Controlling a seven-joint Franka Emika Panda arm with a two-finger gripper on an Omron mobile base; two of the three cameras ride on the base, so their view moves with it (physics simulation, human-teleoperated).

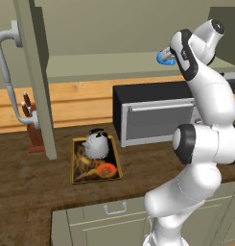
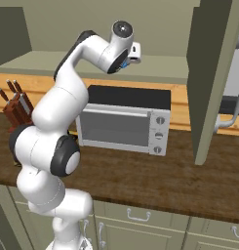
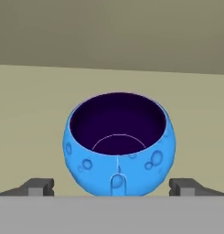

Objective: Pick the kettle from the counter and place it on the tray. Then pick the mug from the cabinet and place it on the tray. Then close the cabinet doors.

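Cabinet (image 1: 138, 62): up on the wall, standing open, with the blue mug on its plain shelf; my arm reaches up into it.
Doors: the left door (image 1: 37, 72) and the right door (image 2: 211, 73) both swing out toward me over the worktop, each with a long curved bar handle.
Counter (image 1: 37, 178): dark wood grain, running under everything, above pale drawers.
Oven (image 2: 123, 122): dark-topped box with a grey front and three knobs, set on the counter against the back wall, below my raised hand.
Tray (image 1: 73, 161): flat on the counter, just left of the oven, near the left door's lower edge.
Knife block (image 1: 32, 127): on the counter, left of the tray, behind the left door.
Kettle (image 1: 97, 143): upright on the far half of the tray, black knob on top.
Mug (image 3: 119, 144): blue, upright on the cabinet shelf, dark inside facing up, handle turned toward me, centred right in front of my hand.
Gripper (image 3: 111, 186): my fingers are spread wide, one tip to each side of the mug, gripping nothing; whether either tip touches it I cannot tell.
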